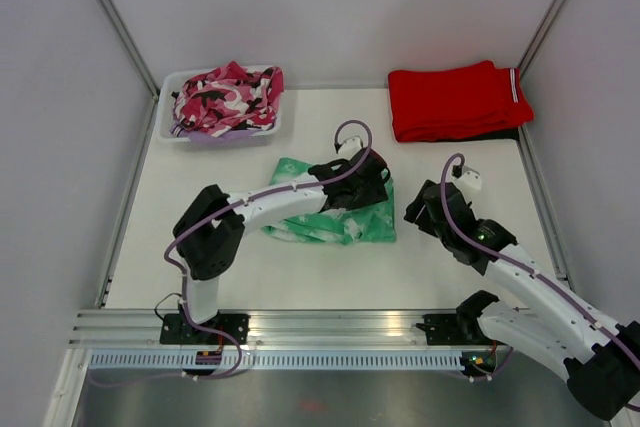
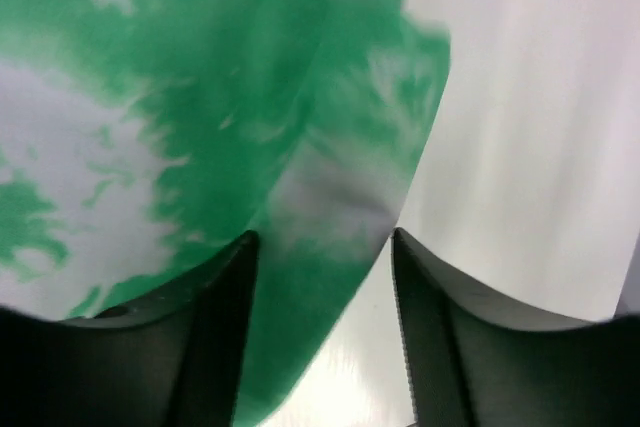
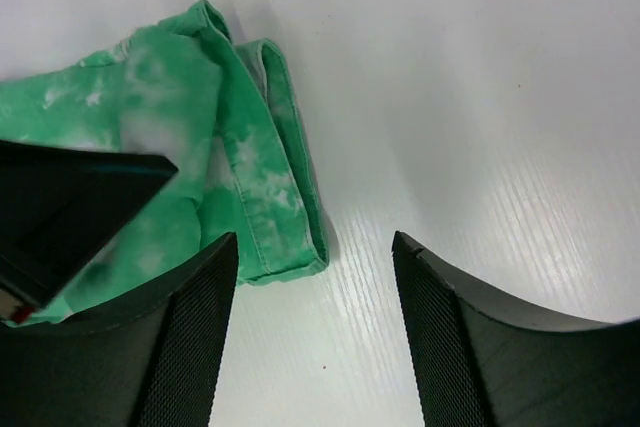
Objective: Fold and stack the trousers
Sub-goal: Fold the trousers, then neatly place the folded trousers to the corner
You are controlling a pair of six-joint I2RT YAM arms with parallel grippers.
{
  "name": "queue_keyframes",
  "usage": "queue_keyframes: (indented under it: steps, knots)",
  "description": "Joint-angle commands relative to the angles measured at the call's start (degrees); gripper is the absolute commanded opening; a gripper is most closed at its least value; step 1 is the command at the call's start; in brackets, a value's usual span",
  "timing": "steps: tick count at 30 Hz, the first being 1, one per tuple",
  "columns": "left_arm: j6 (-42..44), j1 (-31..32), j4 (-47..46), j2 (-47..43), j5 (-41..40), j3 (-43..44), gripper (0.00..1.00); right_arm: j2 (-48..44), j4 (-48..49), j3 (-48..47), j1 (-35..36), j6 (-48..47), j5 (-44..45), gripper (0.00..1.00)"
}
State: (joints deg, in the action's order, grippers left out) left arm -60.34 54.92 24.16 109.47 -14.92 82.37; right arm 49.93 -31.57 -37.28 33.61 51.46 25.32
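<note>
Broadly first, the white bench (image 1: 450, 267). Bears all the cloth and, at its near edge, both arm bases.

Next, the left arm (image 1: 270, 202). Stretches from its base at the near left out over mid-bench, with a purple cable looped along it. Then the right arm (image 1: 520, 272). Rises from the near right and leans inward toward the middle, stopping short of the cloth.

At the far right corner, the red trousers (image 1: 455, 102). Lie folded flat, with a white stripe at the right end, well apart from both arms.

Near the middle of the bench, the trousers (image 1: 330, 225), mint green with white blotches. Lie in a rumpled, partly folded bundle, nearer than the red pair and the tray, with the far right part under the left arm's wrist. Show, in the right wrist view, a doubled hem edge flat on the bench.

At the far left, a pale tray (image 1: 172, 85). Holds the pink, black and white camouflage garment (image 1: 228, 97), heaped up to the rim.

Smaller now, the left claw (image 2: 322, 237). Stands with jaws well apart over the bundle's right edge, with a green fold in the gap. Pinches nothing, as far as visible. Contact between the left fingers (image 2: 200, 347) and the cloth: impossible to tell, given the blurred view.

Last, the right claw (image 3: 315, 242). Hangs just right of the bundle, over bare bench, jaws wide apart, with nothing between the right fingers (image 3: 470, 347)
</note>
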Motion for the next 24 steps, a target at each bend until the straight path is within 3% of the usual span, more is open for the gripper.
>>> queue_keyframes:
  steps: [1,3,4,7,11,15,20,24]
  knots:
    - [1.2,-1.5,0.4,-3.8,-1.1,5.5,0.71,0.0,-1.7,-3.7,-0.6,-3.0,-2.6,0.72]
    - [2.8,-4.5,1.6,-7.9,0.3,4.9,0.87,0.2,-1.0,-5.0,-1.2,-6.2,-4.9,0.82]
    - [3.6,-5.9,3.6,-9.6,1.3,4.2,0.99,0.9,0.3,-6.5,-1.4,-7.5,-6.6,0.95]
    - [6.8,-11.2,7.6,-18.6,0.7,-0.7,1.0,4.4,0.7,-10.2,-3.1,-10.5,-12.2,0.98]
    - [13.7,-22.3,9.7,-31.1,0.9,-13.8,1.0,8.9,3.4,-12.1,-3.2,-14.4,-16.5,0.98]
    - [21.8,-30.4,7.1,-41.2,10.8,-24.7,1.0,15.5,9.7,-7.7,-3.2,-16.2,-22.9,0.98]
    - [26.0,-36.5,-1.9,-44.0,21.7,-37.8,0.99,20.4,16.5,-1.0,-3.3,-18.1,-22.2,0.98]
    - [27.6,-37.9,-5.4,-42.3,23.2,-41.9,0.98,24.4,22.6,1.3,-3.5,-18.8,-23.2,0.98]
